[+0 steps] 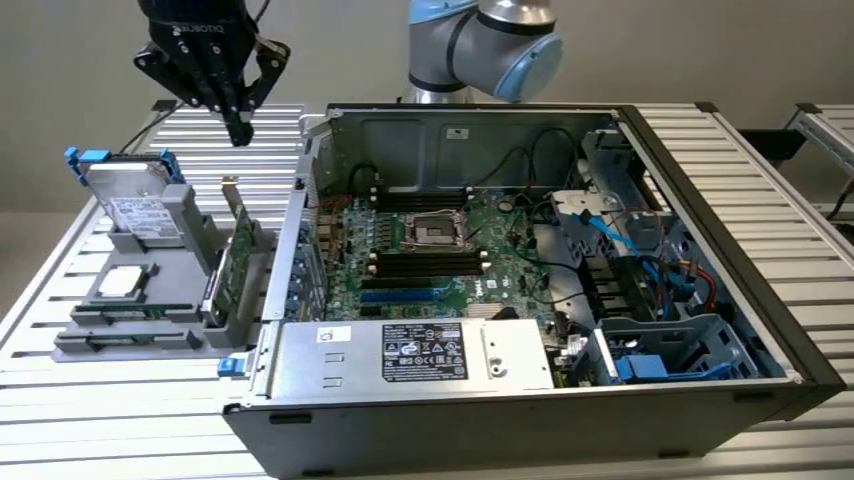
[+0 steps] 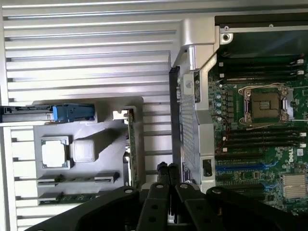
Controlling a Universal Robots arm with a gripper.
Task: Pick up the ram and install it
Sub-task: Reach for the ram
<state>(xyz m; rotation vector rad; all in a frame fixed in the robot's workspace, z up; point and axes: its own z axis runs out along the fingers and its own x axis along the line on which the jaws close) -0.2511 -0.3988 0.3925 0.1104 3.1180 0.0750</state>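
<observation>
Ram [image 2: 72, 197] partly behind empty, closed tool [image 2: 167, 169]

Grey wall [image 1: 67, 60], slatted metal table [image 1: 767, 235]

The gripper [image 2: 166, 168] hangs over the slatted desk [image 2: 86, 48], its fingers [image 2: 161, 171] pressed together with nothing between them; the ram [image 2: 67, 197] lies in a slot of the grey holder [image 2: 103, 130], near a square processor [image 2: 54, 154]; beside the holder stands the open computer case [image 2: 192, 120], its motherboard [image 2: 255, 144] exposed.
</observation>
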